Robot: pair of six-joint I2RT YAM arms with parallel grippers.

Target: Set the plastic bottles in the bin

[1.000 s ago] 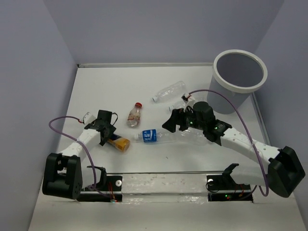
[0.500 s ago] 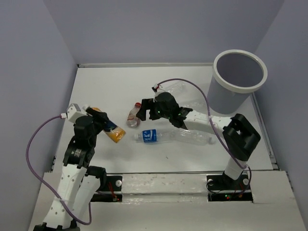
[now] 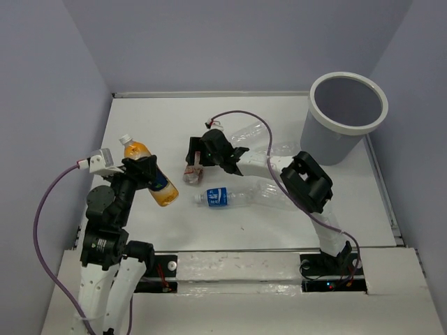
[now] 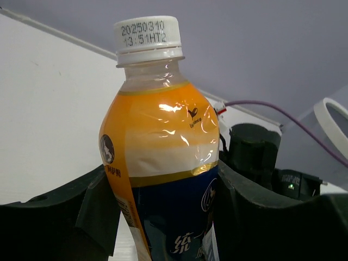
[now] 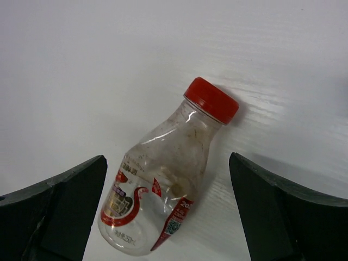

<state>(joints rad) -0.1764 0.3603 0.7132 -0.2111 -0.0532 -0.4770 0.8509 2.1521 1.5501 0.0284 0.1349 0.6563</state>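
Gripper L (image 3: 151, 174) clamped on orange bottle (image 4: 157, 136), held off table (image 3: 140, 118), tilted, white cap toward far-left. Blue-label bottle (image 3: 237, 196) lying flat mid-table. Just beyond, red-cap bottle (image 5: 163, 179) on its side btwn fingers of gripper R (image 3: 196, 158), spread wide, not touching it. Clear bottle (image 3: 250, 130) lying further back. Bin (image 3: 328, 143) upright, far-right corner.

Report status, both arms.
Left gripper shut on orange bottle, held aloft. Right gripper open over red-capped bottle on table. Right arm lies across path to bin.
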